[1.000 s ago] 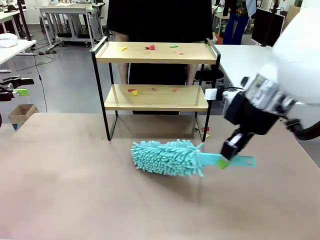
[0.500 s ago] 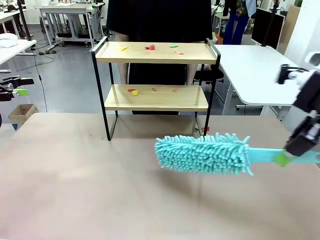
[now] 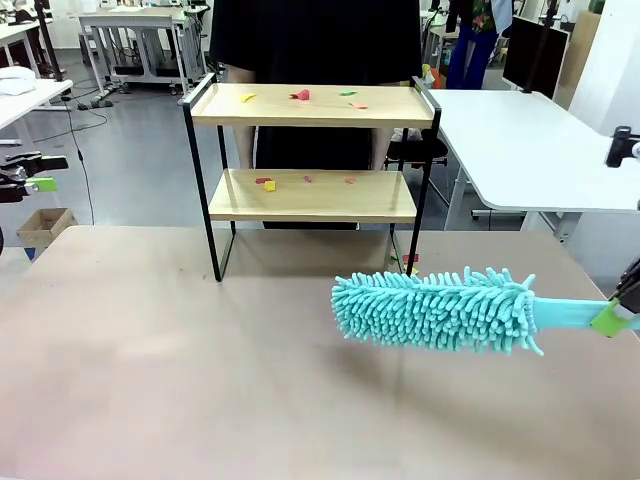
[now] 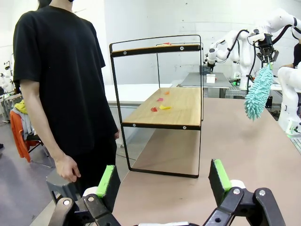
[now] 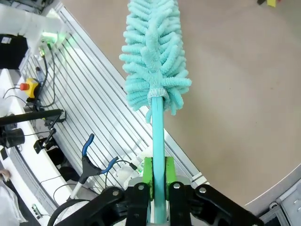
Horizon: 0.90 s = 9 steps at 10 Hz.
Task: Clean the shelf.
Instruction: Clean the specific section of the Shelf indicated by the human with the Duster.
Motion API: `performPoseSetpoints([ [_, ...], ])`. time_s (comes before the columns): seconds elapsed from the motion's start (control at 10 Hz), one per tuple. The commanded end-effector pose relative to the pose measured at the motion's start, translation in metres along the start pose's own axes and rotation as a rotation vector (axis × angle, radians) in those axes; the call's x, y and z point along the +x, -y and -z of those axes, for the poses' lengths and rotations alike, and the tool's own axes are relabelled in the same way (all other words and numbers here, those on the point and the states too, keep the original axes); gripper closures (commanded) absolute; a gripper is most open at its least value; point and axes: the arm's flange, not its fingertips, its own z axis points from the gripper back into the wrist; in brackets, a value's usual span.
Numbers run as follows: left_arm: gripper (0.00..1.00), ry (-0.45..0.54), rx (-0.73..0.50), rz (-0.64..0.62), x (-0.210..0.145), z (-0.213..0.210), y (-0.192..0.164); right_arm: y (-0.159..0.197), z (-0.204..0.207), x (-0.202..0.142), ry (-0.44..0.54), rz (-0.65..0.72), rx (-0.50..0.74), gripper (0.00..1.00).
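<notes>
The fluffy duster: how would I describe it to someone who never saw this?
Find the brown table with the two-tier wooden shelf. In front of it, to the right, the duster hovers above the table, its handle clamped in the right end effector. Nothing else there is shaggy and turquoise.

We see a grey floor [image 3: 130, 170] beyond our brown table [image 3: 150, 350]. At right stands a white table [image 3: 520, 150], a dark monitor [image 3: 535, 55] behind it. Far left are benches [image 3: 130, 20] and, nearer, a cardboard box [image 3: 45, 228].
</notes>
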Motion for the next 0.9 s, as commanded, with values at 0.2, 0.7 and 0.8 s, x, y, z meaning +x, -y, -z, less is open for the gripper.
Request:
performPoseSetpoints([
  [0.2, 0.00, 0.002, 0.001, 0.004, 0.0030, 0.0000, 0.0016, -0.0009, -0.0026, -0.0010, 0.010, 0.010, -0.001, 0.87],
  [0.7, 0.00, 0.002, 0.001, 0.004, 0.0030, 0.0000, 0.0016, -0.0009, -0.0026, -0.0010, 0.010, 0.010, -0.001, 0.87],
  [0.8, 0.00, 0.002, 0.001, 0.004, 0.0030, 0.0000, 0.0016, -0.0009, -0.0026, -0.0010, 0.010, 0.010, -0.001, 0.87],
])
